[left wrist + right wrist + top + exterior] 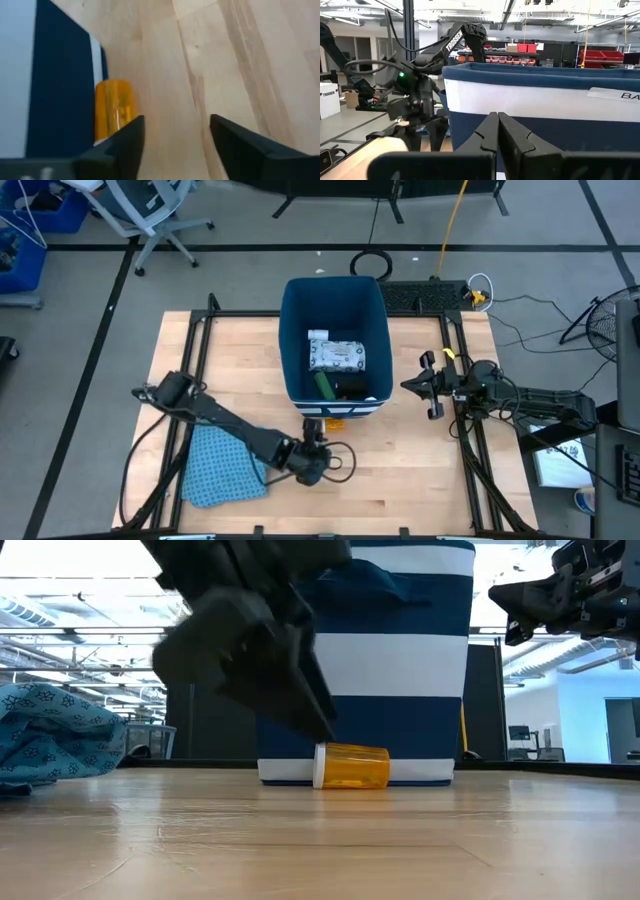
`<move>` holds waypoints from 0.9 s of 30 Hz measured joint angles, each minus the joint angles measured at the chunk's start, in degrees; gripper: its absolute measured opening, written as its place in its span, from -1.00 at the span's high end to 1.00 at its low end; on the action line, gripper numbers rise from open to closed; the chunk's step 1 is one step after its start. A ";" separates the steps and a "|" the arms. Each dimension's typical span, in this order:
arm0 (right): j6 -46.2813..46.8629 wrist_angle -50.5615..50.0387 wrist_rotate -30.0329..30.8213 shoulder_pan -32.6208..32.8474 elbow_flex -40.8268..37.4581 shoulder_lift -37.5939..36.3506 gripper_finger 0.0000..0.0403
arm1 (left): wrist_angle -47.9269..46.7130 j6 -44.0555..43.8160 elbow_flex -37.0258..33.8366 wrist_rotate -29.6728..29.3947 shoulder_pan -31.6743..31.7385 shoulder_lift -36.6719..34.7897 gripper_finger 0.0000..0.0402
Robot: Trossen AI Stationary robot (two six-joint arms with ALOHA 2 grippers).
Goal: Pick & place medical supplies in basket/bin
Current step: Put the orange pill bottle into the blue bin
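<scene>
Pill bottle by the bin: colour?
Pill bottle: amber-orange with a white cap; low view shows it best.

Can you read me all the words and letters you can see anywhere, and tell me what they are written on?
"TROSSEN" on the left arm, white letters, seen from the right wrist view.
"TROSSEN" on a white box at the room's edge, small but readable.
"BA", cut off at the picture's edge, on a white label on the blue bin.
The print on the white packet inside the bin is too small to read.
The orange bottle shows no readable words.
</scene>
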 joint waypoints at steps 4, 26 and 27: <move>-0.50 -0.12 1.45 0.00 0.00 0.27 1.00 | 3.69 4.34 0.00 -2.88 0.27 2.65 -0.38; 1.11 -0.15 2.97 -0.02 0.00 1.31 1.00 | 7.87 10.11 0.00 -3.33 5.90 4.07 -0.31; 1.10 -0.15 2.97 -0.02 0.00 1.29 1.00 | 7.80 10.09 0.00 -3.35 6.13 4.07 -0.30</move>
